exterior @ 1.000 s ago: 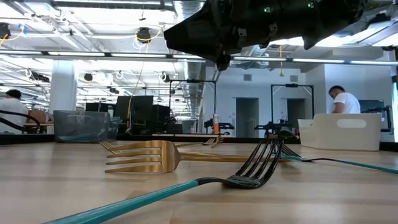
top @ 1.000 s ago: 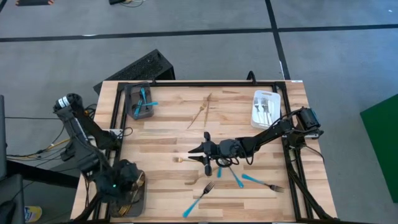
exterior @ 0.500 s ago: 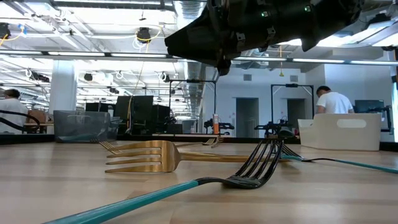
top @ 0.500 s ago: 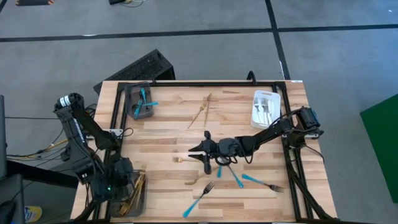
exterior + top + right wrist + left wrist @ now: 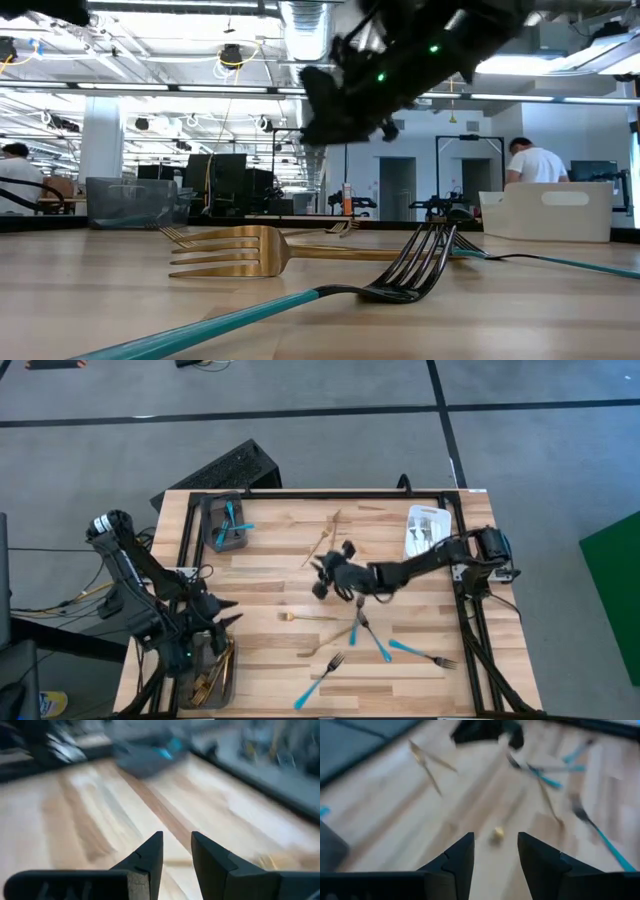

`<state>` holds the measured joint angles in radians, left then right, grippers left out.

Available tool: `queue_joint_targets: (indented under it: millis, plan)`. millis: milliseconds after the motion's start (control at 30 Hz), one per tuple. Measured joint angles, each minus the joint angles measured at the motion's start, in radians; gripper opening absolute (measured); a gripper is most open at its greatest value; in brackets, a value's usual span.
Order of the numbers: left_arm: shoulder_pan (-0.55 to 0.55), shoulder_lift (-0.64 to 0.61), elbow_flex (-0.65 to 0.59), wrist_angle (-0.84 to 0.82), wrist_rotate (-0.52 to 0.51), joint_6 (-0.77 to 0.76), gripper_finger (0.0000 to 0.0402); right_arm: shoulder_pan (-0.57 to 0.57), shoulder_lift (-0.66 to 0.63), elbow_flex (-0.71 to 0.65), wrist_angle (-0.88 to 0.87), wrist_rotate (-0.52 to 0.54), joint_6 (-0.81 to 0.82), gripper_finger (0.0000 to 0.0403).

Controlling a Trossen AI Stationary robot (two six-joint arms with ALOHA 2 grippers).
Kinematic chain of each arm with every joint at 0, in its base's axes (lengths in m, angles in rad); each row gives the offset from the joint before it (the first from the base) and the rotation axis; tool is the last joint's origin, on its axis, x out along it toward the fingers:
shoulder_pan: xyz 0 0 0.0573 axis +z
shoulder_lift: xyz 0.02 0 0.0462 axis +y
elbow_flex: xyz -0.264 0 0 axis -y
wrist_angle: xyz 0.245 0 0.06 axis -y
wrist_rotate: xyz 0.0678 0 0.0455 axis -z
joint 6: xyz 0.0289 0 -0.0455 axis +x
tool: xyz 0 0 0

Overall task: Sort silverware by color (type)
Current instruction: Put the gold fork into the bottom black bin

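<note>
Hovering empty at frame centre, right gripper (image 5: 325, 575) parted, left gripper (image 5: 222, 617) parted lower left; gold fork (image 5: 310, 617) lying below centre. Likely needing descending and pinching next.

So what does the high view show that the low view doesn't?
Only the high view: the left gripper, open over the table's left edge, beside the grey tray of gold silverware; the grey tray with blue-handled pieces; the whole white tray holding silver pieces.

Only the low view: the room behind, with a person in white.

Both: the right gripper above mid-table, open and empty, the loose gold fork and a blue-handled fork.
</note>
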<state>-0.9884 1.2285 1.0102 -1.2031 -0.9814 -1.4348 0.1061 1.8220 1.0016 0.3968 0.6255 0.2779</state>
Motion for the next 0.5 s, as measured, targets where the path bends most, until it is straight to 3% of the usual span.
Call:
queue_joint_targets:
  millis: [167, 300, 500]
  plan:
    - [0.072, 0.0, -0.114, 0.05, -0.068, -0.038, 0.0138, -0.126, 0.0, 0.107, -0.388, -0.021, 0.218, 0.0127]
    - [0.133, 0.0, -0.211, 0.111, -0.073, -0.125, 0.0138, -0.232, 0.0, 0.142, -0.515, -0.029, 0.305, 0.0127]
    - [0.193, 0.0, -0.31, 0.219, -0.074, -0.135, 0.0138, -0.365, 0.032, 0.177, -0.563, -0.265, 0.353, 0.0127]
